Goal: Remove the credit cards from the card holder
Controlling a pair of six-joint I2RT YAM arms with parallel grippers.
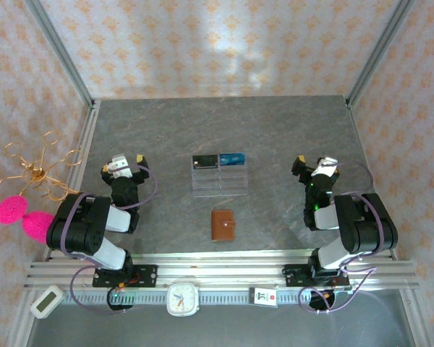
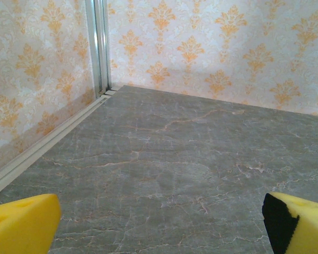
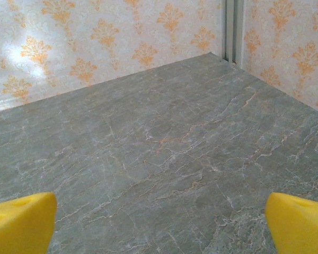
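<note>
Shut card holder (image 1: 223,225) apparently hides its contents.

We see two matching arms: the left arm (image 1: 79,231) and the right arm (image 1: 358,224) are built of bulky, rounded black joint housings linked by pale silver-grey segments. A thin purple cable (image 1: 153,189) loops along each one, down toward a black base (image 1: 126,275). A small green light (image 1: 317,204) glows on the right arm. The left gripper (image 1: 123,160) and right gripper (image 1: 315,160) have black bodies with white parts on top, and their fingers (image 2: 21,225) are tipped with blocky yellow foam, one showing a black face.
</note>
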